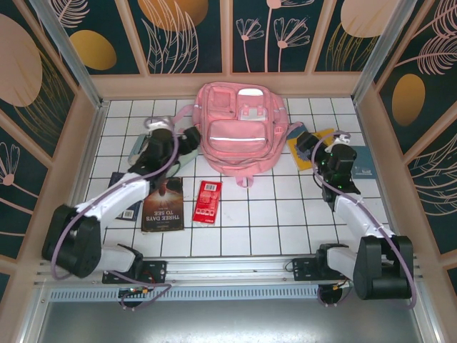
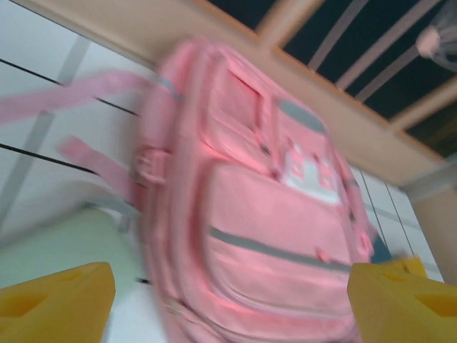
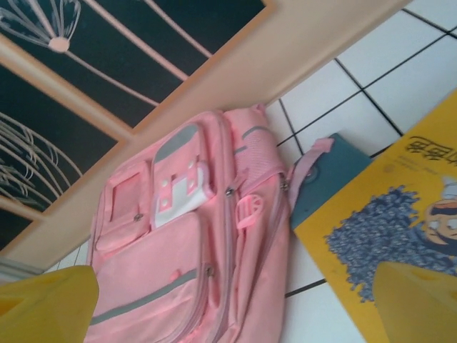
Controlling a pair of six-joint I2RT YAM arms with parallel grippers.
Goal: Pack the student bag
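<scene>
Right now I see the student bag (image 1: 239, 128) lying flat on the white tiled table (image 1: 285, 221), in the upper middle of the overhead view, front pockets facing up and its top towards me. Its thin pink straps trail out at the left side and at the near edge.

The left gripper (image 1: 191, 139) sits just beside the bag's left side. In the left wrist view its yellow fingers (image 2: 57, 304) stand at the two bottom corners of the frame, spread wide with nothing pinched between them. The blurred bag (image 2: 257, 214) fills the middle, and a mint-green pencil case (image 2: 64, 243) lies at the lower left.

The right gripper (image 1: 305, 145) hovers near the bag's right side, over a yellow book (image 1: 318, 136). From its wrist camera I see its fingers (image 3: 43, 300) also spread apart and holding nothing. The bag (image 3: 178, 250) is in the lower centre, the yellow book (image 3: 385, 214) at the right, and a teal item (image 3: 332, 171) is tucked partly under that book, beside the bag's strap.

Below the bag in the overhead view lie a red packet (image 1: 208, 201) and, to its left, a dark book titled "Three Days to See" (image 1: 163, 204). A blue book (image 1: 360, 164) rests by the right wall.
</scene>
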